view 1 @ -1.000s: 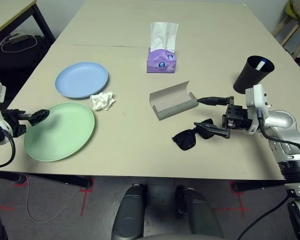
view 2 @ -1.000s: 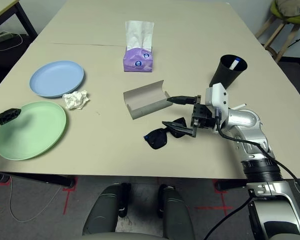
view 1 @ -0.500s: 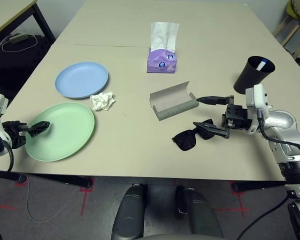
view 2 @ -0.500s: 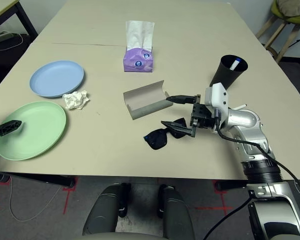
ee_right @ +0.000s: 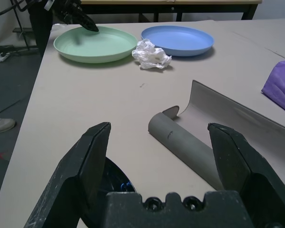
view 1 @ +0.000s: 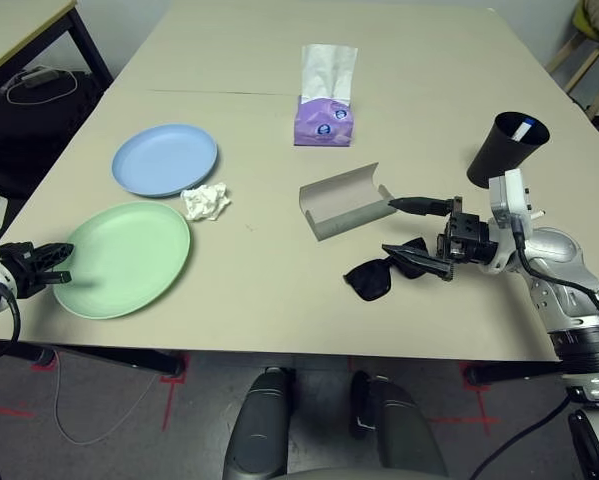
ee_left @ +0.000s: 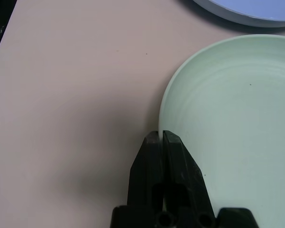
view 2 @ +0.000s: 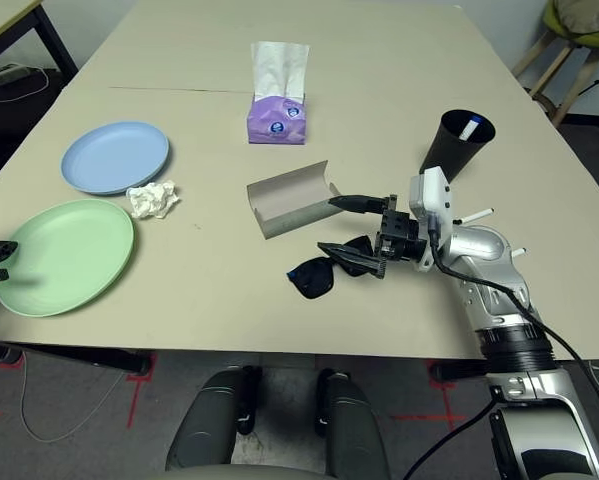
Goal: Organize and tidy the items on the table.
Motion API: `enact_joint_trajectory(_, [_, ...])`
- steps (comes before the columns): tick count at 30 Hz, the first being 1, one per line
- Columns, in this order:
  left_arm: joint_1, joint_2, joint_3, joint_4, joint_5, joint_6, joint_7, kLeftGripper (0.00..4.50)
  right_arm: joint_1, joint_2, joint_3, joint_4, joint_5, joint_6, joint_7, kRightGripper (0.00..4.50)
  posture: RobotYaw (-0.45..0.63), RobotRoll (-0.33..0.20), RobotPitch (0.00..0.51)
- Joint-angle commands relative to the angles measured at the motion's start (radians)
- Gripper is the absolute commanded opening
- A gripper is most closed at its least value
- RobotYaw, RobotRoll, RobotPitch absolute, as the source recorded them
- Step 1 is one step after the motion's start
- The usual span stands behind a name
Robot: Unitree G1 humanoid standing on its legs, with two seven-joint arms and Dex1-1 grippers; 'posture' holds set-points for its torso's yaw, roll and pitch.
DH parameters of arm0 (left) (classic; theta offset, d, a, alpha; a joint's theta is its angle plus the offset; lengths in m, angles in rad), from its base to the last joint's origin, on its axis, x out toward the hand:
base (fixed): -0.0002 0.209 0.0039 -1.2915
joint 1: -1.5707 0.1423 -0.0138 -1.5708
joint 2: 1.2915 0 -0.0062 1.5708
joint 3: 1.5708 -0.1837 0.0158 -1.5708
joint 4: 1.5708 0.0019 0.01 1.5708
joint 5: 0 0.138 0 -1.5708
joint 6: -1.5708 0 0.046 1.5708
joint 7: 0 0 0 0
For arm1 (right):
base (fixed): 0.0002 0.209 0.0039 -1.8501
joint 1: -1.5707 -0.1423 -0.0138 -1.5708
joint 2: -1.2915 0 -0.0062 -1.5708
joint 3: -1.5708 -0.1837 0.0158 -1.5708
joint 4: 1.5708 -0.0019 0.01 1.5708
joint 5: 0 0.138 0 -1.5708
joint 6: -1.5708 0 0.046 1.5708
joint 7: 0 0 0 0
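Lower left on the tabletop (view 1: 279, 290), the left tool (ee_left: 162, 137) is pinched shut on the green plate (view 1: 129, 258) rim near the edge. At right centre, the right tool (view 1: 411, 232) gapes wide over the sunglasses (view 1: 384, 272); the grey case (view 1: 344, 200) runs diagonally, open side upward.

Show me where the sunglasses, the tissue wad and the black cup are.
sunglasses (view 1: 371, 280), left eye view, on the near lens.
tissue wad (view 1: 205, 201), left eye view, middle of the crumple.
black cup (view 1: 499, 152), left eye view, on its outer wall.
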Motion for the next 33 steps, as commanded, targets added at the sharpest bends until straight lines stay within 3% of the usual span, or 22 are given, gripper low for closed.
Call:
enact_joint_trajectory(1, [0.010, -0.005, 0.006, 0.039, 0.003, 0.015, 0.000, 0.02, 0.013, 0.001, -0.003, -0.027, 0.009, 0.008, -0.006, 4.50, 0.14, 0.000, 0.142])
enact_joint_trajectory(7, [0.015, 0.013, 0.060, 0.051, -0.032, 0.058, -0.006, 0.02, 0.013, 0.001, -0.001, -0.029, 0.009, 0.009, -0.007, 4.50, 0.13, 0.000, 0.142])
enact_joint_trajectory(18, [0.014, 0.019, 0.249, -0.109, -0.136, 0.243, 0.031, 0.02, 0.002, -0.004, 0.002, -0.031, 0.004, 0.012, -0.006, 4.50, 0.14, 0.000, 0.140])
enact_joint_trajectory(24, [-0.105, -0.016, 0.287, -0.121, -0.165, 0.285, 0.126, 0.02, 0.002, 0.004, 0.011, -0.036, 0.002, 0.019, -0.006, 4.50, 0.15, 0.000, 0.142])
enact_joint_trajectory(27, [-0.181, -0.036, 0.248, -0.095, -0.155, 0.268, 0.170, 0.02, -0.001, 0.005, 0.011, -0.028, -0.001, 0.013, -0.002, 4.50, 0.15, 0.000, 0.143])
enact_joint_trajectory(33, [-0.408, -0.149, 0.139, 0.049, -0.087, 0.128, 0.305, 0.02, -0.004, 0.007, 0.011, -0.021, -0.003, 0.010, 0.000, 4.50, 0.15, 0.000, 0.144])
